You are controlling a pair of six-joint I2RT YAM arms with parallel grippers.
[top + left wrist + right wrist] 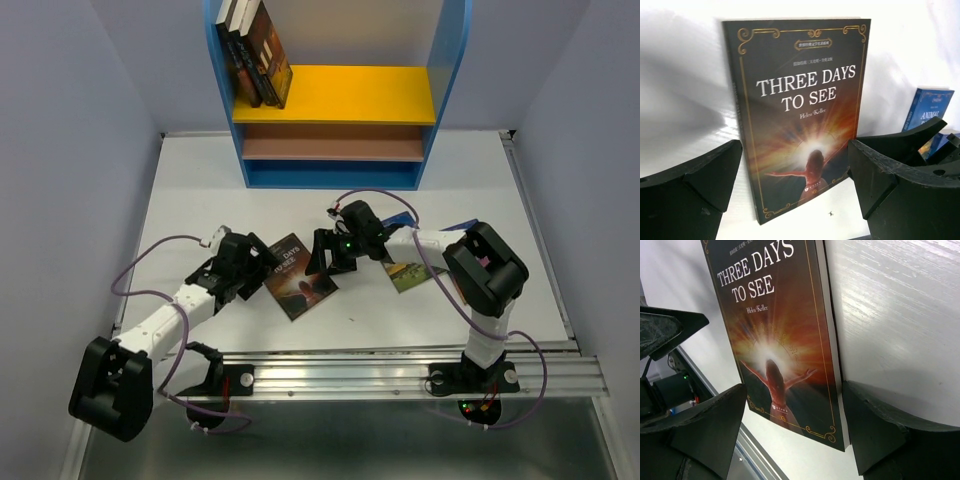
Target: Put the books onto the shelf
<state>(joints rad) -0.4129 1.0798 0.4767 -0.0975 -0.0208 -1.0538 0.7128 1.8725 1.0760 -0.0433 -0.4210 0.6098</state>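
Shelf holding several books; Three Days to See, blue covers lying on table; left gripper, right gripper hovering spread.

Up top, the picture's edge is slicing off the shelf and the tops of the standing books, and their titles are coming through too small for me to read. My right arm is lying across the blue books, so only 2 corners and a greenish cover are peeking out.

From my left wrist, a black finger is covering the foot of a blue book, its title breaking off after "ANIMAL"; I am not making out whose finger.

From my right wrist, the Three Days to See cover is running off the upper edge, and I am failing to tell whether my right finger is touching it.
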